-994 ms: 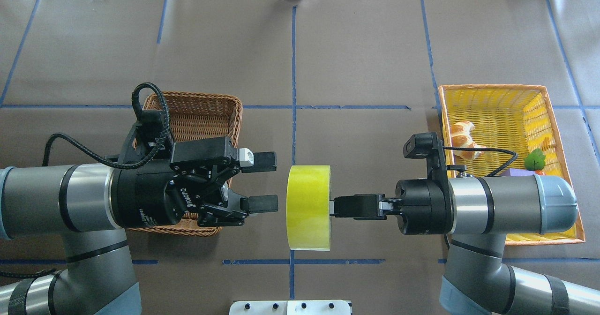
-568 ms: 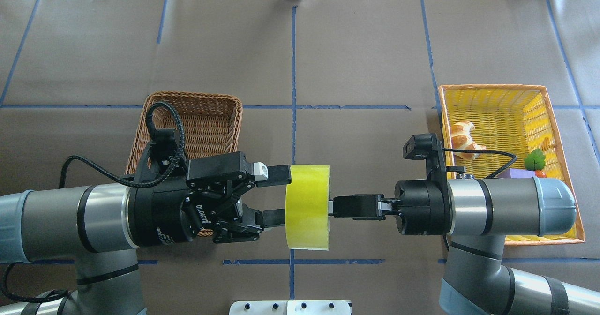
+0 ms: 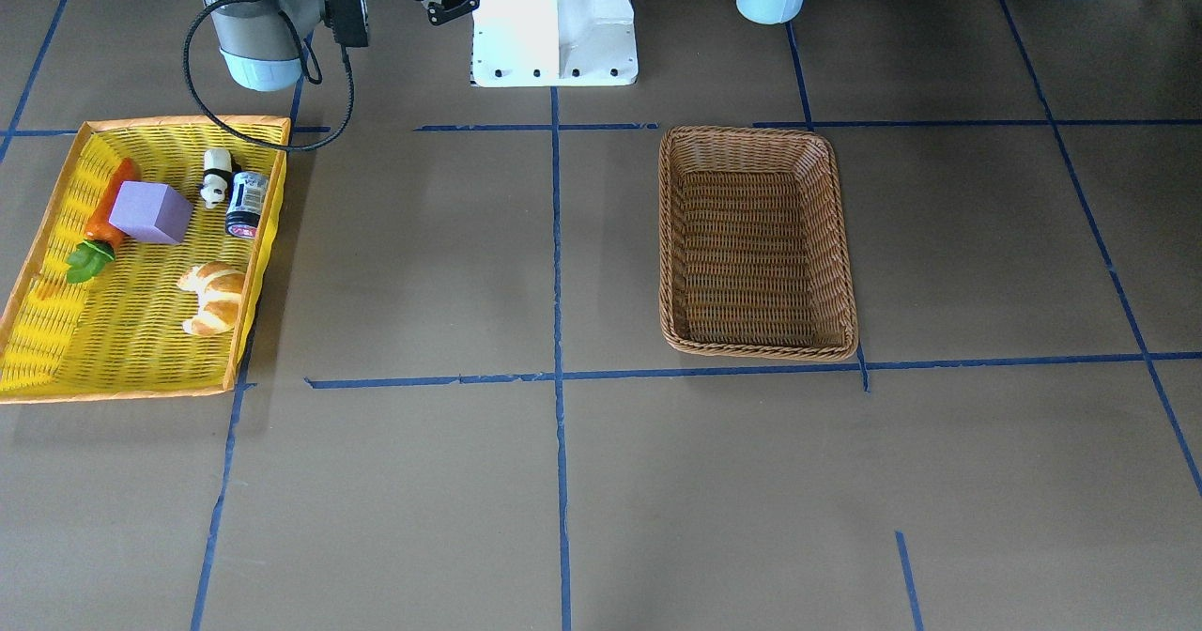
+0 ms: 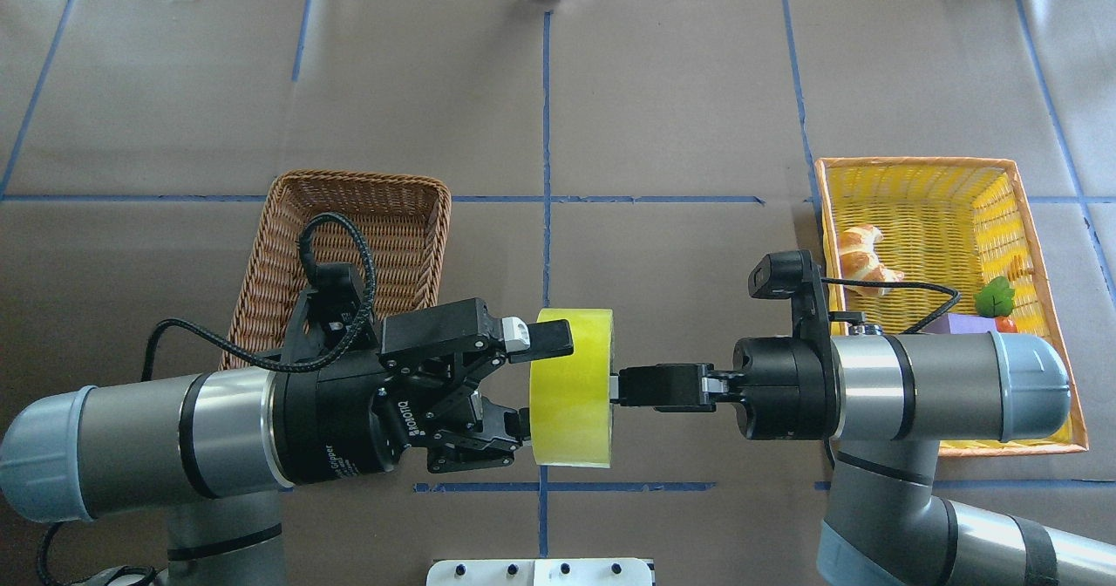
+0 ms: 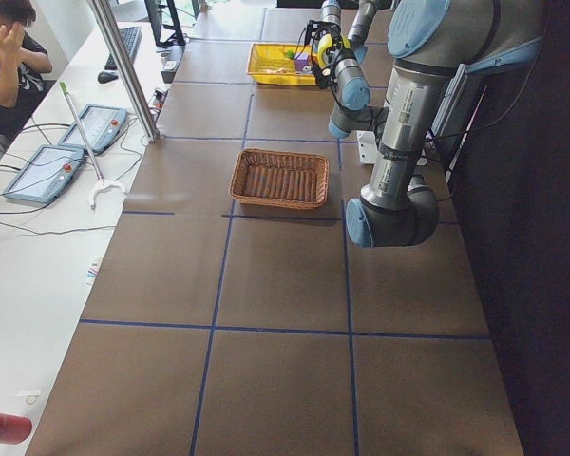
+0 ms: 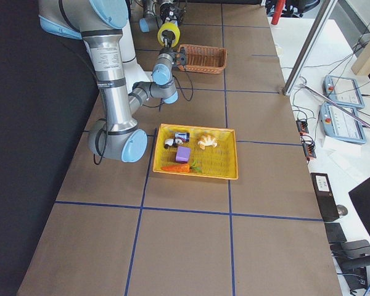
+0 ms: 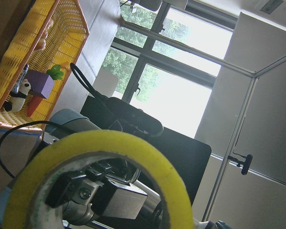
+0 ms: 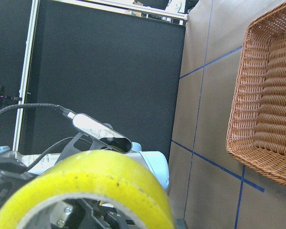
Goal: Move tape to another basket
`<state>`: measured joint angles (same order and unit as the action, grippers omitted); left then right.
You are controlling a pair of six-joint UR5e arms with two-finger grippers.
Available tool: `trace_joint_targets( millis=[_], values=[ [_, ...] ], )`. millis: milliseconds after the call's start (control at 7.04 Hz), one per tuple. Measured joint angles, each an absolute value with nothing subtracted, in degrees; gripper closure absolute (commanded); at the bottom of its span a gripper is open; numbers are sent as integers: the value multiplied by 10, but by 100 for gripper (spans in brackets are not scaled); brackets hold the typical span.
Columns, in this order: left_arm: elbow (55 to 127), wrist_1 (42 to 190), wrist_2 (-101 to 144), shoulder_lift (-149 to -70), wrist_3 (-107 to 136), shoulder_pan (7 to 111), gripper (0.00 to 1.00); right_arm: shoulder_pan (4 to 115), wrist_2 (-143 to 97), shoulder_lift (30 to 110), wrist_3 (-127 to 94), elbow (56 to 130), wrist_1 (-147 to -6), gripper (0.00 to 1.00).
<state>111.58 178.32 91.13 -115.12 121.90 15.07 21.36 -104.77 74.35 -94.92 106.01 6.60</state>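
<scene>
The tape [image 4: 571, 394], a wide yellow roll, hangs on edge above the table's middle. My right gripper [image 4: 617, 386] is shut on its right side; in the left wrist view the tape [image 7: 148, 157] shows a right finger inside its core. My left gripper [image 4: 547, 380] is open at the tape's left side, upper finger lying over the roll's top, lower finger going behind its left edge. The brown wicker basket [image 4: 366, 187] stands empty on the table behind my left wrist. It also shows in the front view [image 3: 756, 138] and the right wrist view [image 8: 271, 95].
A yellow mesh tray [image 4: 915, 162] with an orange rim stands at the right, partly under my right arm. It holds a croissant [image 4: 863, 259], a purple block [image 3: 150, 211], a carrot, a panda figure and a small bottle. The robot's white base plate [image 4: 540, 571] is at the near edge.
My left arm has moved right toward the tape; its open fingers, earlier short of the roll, now straddle its left edge. The right gripper and tape have stayed still.
</scene>
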Motion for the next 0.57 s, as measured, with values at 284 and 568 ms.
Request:
trace_joint_targets(
  millis=[284,568],
  values=[
    [1115,1783,909,-1153,1219,150,0,207,-1037,744,-949,1061,65,98],
    [1115,1783,909,-1153,1219,149,0,199,-1025,744,-949,1062,65,98]
  ],
)
